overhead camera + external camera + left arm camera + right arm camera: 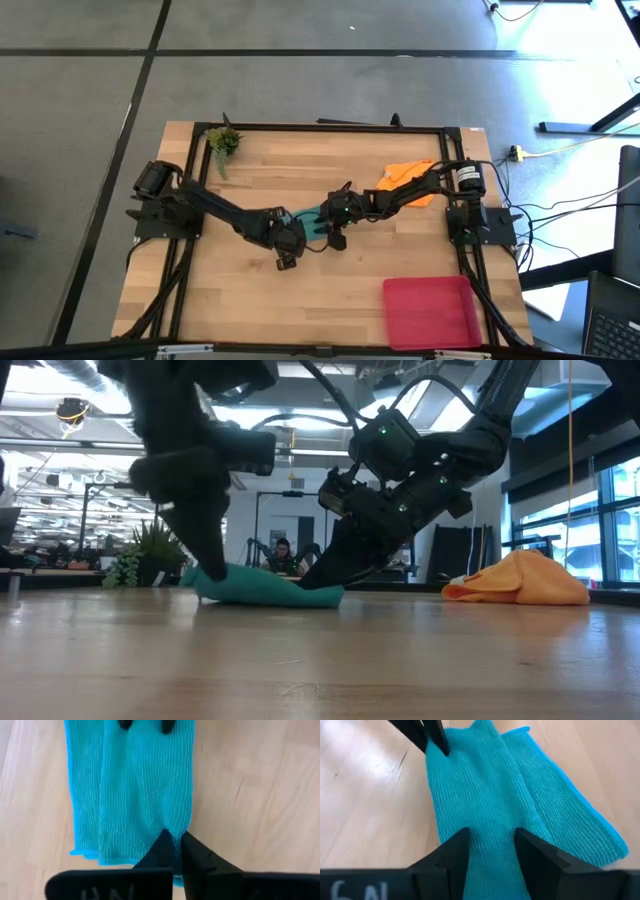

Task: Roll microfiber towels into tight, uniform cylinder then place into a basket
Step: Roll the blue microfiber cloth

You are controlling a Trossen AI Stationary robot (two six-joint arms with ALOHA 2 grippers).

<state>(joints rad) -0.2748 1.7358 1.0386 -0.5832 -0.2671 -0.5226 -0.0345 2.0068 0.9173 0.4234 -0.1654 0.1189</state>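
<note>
The worktop is a pale wooden surface, with both dark arms reaching in to meet at its middle. The basket, a shallow red tray, sits at the near right corner, well apart from the work. The orange towel lies crumpled at the far right, under the right arm, untouched. A small plant sprig sits at the far left corner.

The teal towel lies at the centre, folded into a narrow band whose long axis runs left to right, from one gripper to the other. The left gripper is at the band's left end, fingers pinched together on the cloth's corner. The right gripper is at the right end, fingers partly apart and straddling a raised fold of the towel, pressing it down. Each arm is equally close to its own end, so rolling looks set to run along the band between them.
</note>
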